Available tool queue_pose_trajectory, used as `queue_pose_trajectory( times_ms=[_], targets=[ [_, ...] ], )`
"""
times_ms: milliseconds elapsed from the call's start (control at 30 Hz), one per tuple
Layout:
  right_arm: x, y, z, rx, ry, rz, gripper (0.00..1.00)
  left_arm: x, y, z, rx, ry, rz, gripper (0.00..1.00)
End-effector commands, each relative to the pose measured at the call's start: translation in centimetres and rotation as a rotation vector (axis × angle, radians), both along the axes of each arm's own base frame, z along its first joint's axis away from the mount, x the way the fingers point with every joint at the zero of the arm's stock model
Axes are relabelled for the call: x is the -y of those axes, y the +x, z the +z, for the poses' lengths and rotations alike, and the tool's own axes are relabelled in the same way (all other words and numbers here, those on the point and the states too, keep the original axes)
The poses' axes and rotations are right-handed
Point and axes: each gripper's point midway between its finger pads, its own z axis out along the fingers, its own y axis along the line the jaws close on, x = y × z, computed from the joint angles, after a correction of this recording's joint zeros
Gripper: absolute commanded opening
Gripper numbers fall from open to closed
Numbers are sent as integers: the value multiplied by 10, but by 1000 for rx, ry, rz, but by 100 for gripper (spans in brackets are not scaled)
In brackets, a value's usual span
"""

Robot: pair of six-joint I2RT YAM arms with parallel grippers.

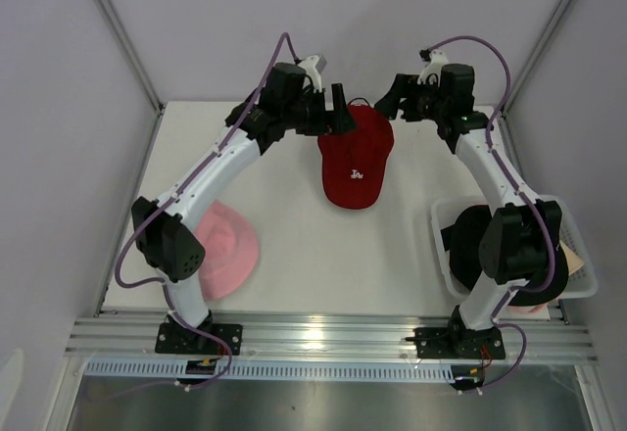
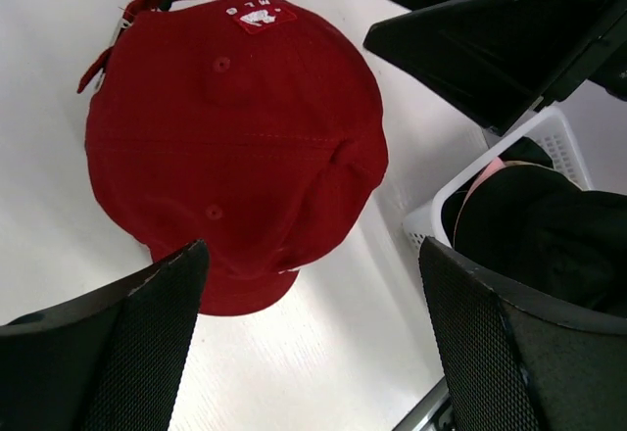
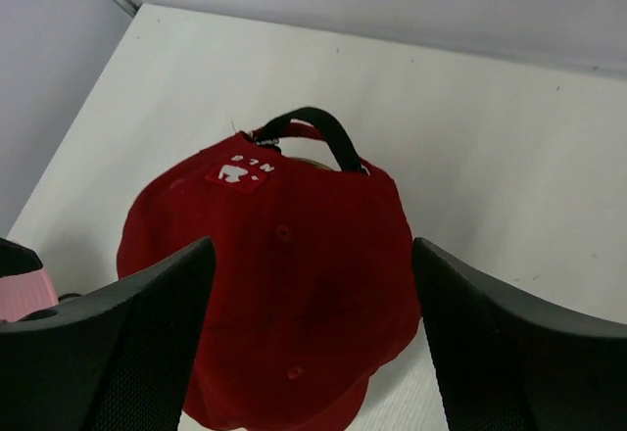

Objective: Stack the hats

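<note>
A red baseball cap (image 1: 355,162) lies flat on the table at the far middle, peak toward the near side. My left gripper (image 1: 337,116) is open and empty well above the cap's far left edge. My right gripper (image 1: 389,101) is open and empty above its far right edge. The cap fills the left wrist view (image 2: 235,137) and the right wrist view (image 3: 284,294), beyond the spread fingers in each. A pink bucket hat (image 1: 230,245) lies at the near left, partly under the left arm. Black hats (image 1: 470,240) sit in the basket at the right.
The white mesh basket (image 1: 438,223) stands at the near right, partly hidden by the right arm; it also shows in the left wrist view (image 2: 554,142). Grey walls close in the table at the back and sides. A metal rail runs along the near edge.
</note>
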Motion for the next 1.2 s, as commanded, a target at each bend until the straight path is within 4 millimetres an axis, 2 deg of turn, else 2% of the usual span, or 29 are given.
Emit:
queue_pose_trajectory(
  times_ms=[0,33,167,200,300,400,433,500,533,767,800,867,900,1033,1167],
  targets=[
    [0,11,13,40,64,-55,81,16,0,13,-2,-48,-28,90],
    [-1,13,9,31,68,-55,74,18,2,10,-6,-46,-25,89],
    [-4,27,-16,6,73,-94,66,23,17,-9,-1,-24,-4,88],
    [-6,28,-31,-28,79,-104,65,26,22,-15,-3,-22,-3,88],
    [-10,25,-48,-67,86,-114,58,27,31,-29,-15,1,12,88],
    [-15,19,-47,-42,78,-116,53,21,42,-34,-24,28,59,88],
    [-14,13,-49,-38,73,-123,49,15,49,-44,-49,47,88,88],
    [-11,8,-48,-31,74,-138,45,6,57,-49,-66,53,123,88],
    [-12,2,-50,-40,77,-139,43,5,60,-57,-84,62,129,88],
    [-12,-29,-64,-84,80,-178,40,-4,74,-54,-63,41,98,91],
    [-16,-35,-64,-86,84,-174,39,-3,76,-44,-35,35,73,91],
    [-16,-48,-61,-88,100,-185,39,-4,79,-50,-39,53,58,92],
    [-20,-53,-59,-85,102,-183,39,-5,84,-39,-5,53,46,92],
    [-25,-72,-51,-56,93,-189,39,-9,96,-36,20,84,25,95],
    [-30,-78,-48,-49,94,-176,40,-7,105,-31,54,92,2,95]
  ],
)
